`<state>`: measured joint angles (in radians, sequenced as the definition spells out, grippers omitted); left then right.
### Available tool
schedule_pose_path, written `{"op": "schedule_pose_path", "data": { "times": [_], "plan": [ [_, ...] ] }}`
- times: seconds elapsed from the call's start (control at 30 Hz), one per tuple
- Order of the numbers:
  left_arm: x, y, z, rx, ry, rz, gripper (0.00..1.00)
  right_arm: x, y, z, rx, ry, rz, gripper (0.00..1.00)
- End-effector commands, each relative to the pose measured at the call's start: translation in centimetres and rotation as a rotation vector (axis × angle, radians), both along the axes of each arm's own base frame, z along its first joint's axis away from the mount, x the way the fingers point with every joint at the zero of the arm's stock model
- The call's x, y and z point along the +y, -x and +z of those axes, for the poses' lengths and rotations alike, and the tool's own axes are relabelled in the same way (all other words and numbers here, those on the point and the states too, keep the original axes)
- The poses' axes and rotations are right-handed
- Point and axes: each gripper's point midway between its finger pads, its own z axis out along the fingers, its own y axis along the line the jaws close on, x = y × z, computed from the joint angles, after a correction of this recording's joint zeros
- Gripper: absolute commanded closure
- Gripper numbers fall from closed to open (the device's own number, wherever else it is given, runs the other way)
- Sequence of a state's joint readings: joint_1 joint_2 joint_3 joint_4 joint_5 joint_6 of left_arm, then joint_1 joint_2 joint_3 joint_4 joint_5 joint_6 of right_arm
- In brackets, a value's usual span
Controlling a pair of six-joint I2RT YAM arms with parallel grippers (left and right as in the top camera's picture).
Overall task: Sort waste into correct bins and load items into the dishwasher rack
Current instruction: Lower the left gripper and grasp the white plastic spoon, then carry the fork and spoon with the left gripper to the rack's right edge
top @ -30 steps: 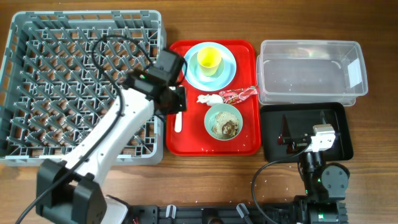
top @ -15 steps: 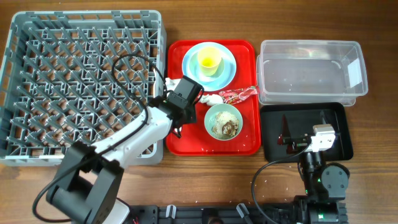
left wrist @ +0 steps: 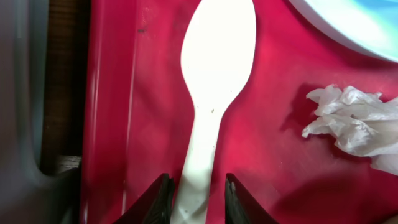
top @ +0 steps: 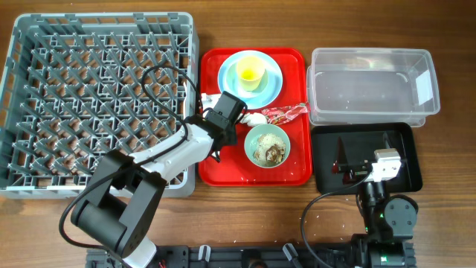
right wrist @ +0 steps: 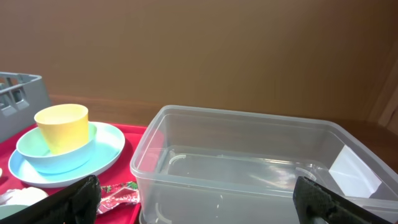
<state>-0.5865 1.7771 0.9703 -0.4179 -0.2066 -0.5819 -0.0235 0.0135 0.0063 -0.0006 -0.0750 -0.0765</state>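
Note:
The white spoon (left wrist: 217, 68) lies on the red tray's left side, its bowl (top: 206, 100) peeking out beyond my left gripper (top: 213, 128). In the left wrist view my left gripper (left wrist: 196, 180) stands slightly open, one finger on each side of the handle. The crumpled napkin (top: 249, 117) (left wrist: 351, 121) and red wrapper (top: 286, 112) lie mid-tray. The yellow cup (top: 251, 71) sits in the blue bowl on the blue plate (top: 274, 85). The mint-green bowl (top: 268, 145) holds food scraps. My right gripper (top: 364, 165) (right wrist: 202, 205) hangs wide open and empty over the black tray (top: 401, 141).
The grey dishwasher rack (top: 97, 97) fills the left, its edge close beside the left gripper (left wrist: 22, 93). The clear tub (top: 372, 82) (right wrist: 249, 168) stands behind the black tray. The red tray (top: 294, 171) lies between rack and bins.
My left gripper has come down onto the tray's left side and gone from shut to slightly open around the spoon's handle. The right arm has not moved.

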Motion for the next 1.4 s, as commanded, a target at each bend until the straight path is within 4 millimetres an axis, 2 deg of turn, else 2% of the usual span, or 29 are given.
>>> {"op": "schedule_pose_path", "data": {
  "times": [0.0, 0.1, 0.3, 0.5, 0.67, 0.73, 0.83, 0.9, 1.03, 1.13, 1.17, 1.2, 1.3, 1.33, 1.37],
  "plan": [
    [-0.3, 0.5, -0.7, 0.028, 0.014, -0.009, 0.73, -0.1, 0.0, 0.1, -0.006, 0.000, -0.005, 0.00],
    [-1.4, 1.0, -0.7, 0.039, 0.041, -0.038, 0.75, -0.1, 0.0, 0.1, -0.006, 0.000, -0.005, 0.00],
    [-1.0, 0.3, -0.6, -0.010, -0.006, -0.025, 0.76, -0.1, 0.0, 0.1, -0.006, 0.001, -0.005, 0.00],
    [-1.1, 0.1, -3.9, 0.022, -0.028, -0.025, 0.76, -0.1, 0.0, 0.1, -0.006, 0.000, -0.005, 0.00],
    [-1.1, 0.1, -3.9, 0.022, -0.028, -0.025, 0.82, -0.1, 0.0, 0.1, -0.006, 0.000, -0.005, 0.00],
    [-1.2, 0.0, -3.3, 0.010, -0.021, -0.028, 0.85, -0.1, 0.0, 0.1, -0.006, 0.000, -0.005, 0.00],
    [-1.6, -0.6, -0.8, -0.040, 0.014, -0.028, 0.96, -0.1, 0.0, 0.1, -0.006, 0.000, -0.005, 0.00],
    [-1.9, -1.1, 1.5, -0.090, 0.048, -0.028, 0.96, -0.1, 0.0, 0.1, -0.006, 0.000, -0.005, 0.00],
    [-1.9, -1.5, 2.4, -0.120, 0.056, -0.023, 0.96, -0.1, 0.0, 0.1, -0.006, 0.000, -0.005, 0.00],
    [-1.9, -2.3, 6.1, -0.216, 0.085, -0.008, 0.96, -0.1, 0.0, 0.1, -0.006, 0.000, -0.005, 0.00],
    [-2.0, -2.5, 8.3, -0.266, 0.099, -0.038, 0.96, -0.1, 0.0, 0.1, -0.006, 0.000, -0.005, 0.00],
    [-1.5, -2.8, 11.5, -0.355, 0.069, -0.102, 0.96, -0.1, 0.0, 0.1, -0.006, 0.000, -0.005, 0.00],
    [2.3, -3.1, 19.3, -0.592, -0.067, -0.061, 0.96, -0.1, 0.0, 0.1, -0.006, 0.000, -0.005, 0.00],
    [3.7, -2.9, 21.3, -0.650, -0.122, -0.044, 0.96, -0.1, 0.0, 0.1, -0.006, 0.000, -0.005, 0.00],
    [4.7, -2.8, 22.3, -0.673, -0.169, -0.048, 0.96, -0.1, 0.0, 0.1, -0.006, 0.000, -0.005, 0.00]
  ]
}}
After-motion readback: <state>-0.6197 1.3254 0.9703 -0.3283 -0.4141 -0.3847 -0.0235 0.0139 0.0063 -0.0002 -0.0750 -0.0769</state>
